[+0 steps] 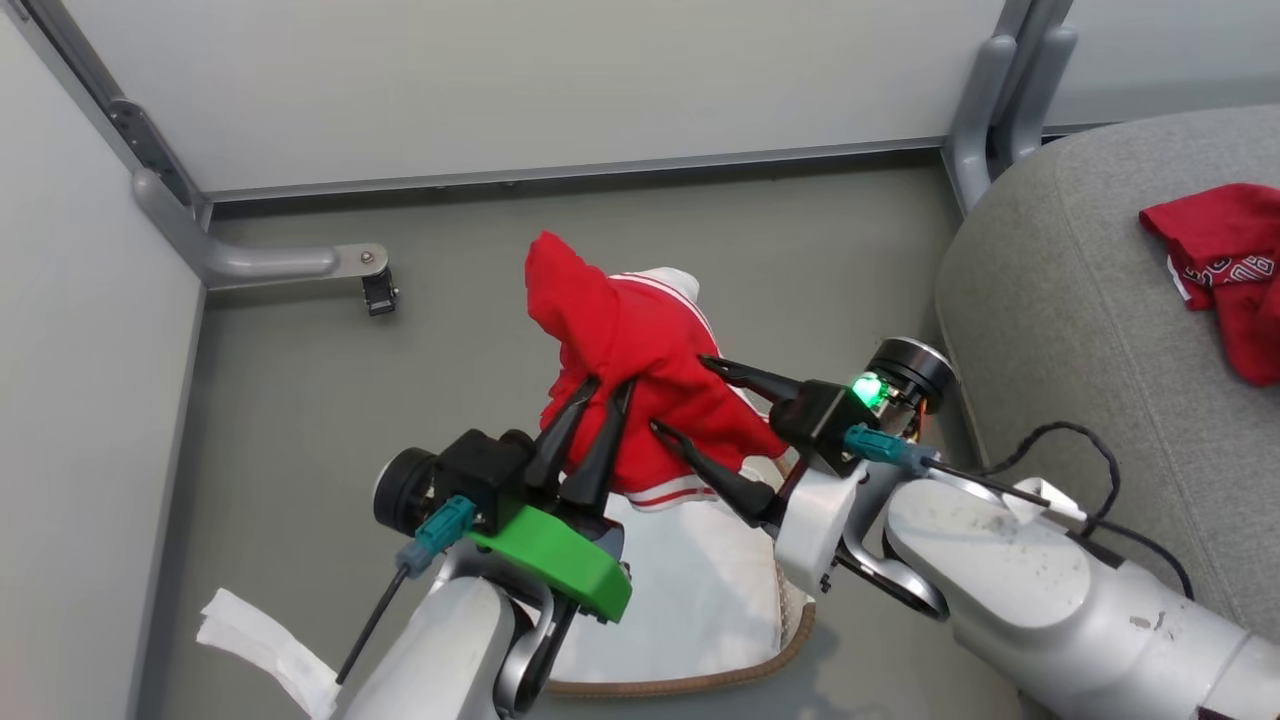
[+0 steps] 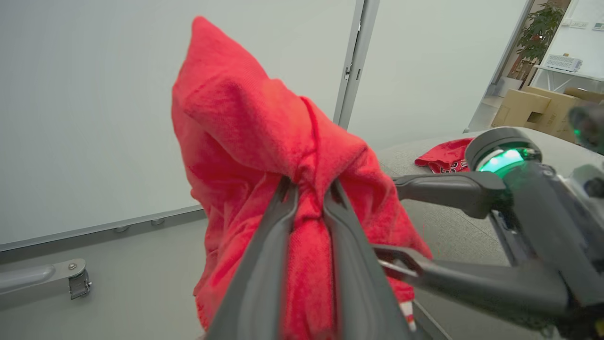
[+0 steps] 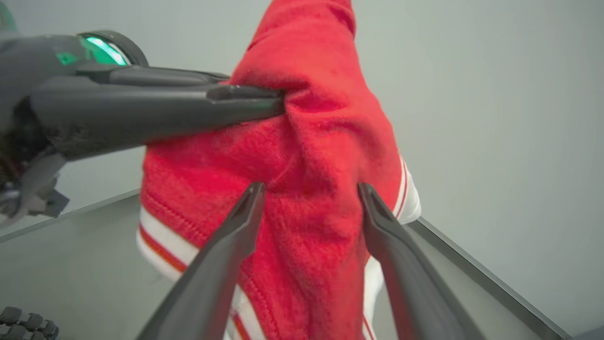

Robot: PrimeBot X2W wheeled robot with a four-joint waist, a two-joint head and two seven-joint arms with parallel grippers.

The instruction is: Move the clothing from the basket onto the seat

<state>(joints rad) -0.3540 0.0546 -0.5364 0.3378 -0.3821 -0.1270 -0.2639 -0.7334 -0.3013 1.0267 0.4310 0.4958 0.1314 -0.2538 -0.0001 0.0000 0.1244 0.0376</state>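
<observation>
The grey floor (image 1: 300, 400) carried the basket (image 1: 690, 683) near its front edge, a white liner (image 1: 700, 590) draped over the brown rim. A crumpled white strip (image 1: 265, 645) hung from my left arm, above the floor at the front left. Toward the back left corner a grey panel foot (image 1: 270, 262) rested on the floor, ending in a small black caster (image 1: 380, 295). Another grey foot (image 1: 975, 140) stood at the back right. The seat (image 1: 1080, 300) stood along the floor's right side, near the basket. A red garment (image 1: 1225, 260) with lettering lay crumpled on the seat, toward its right edge.
</observation>
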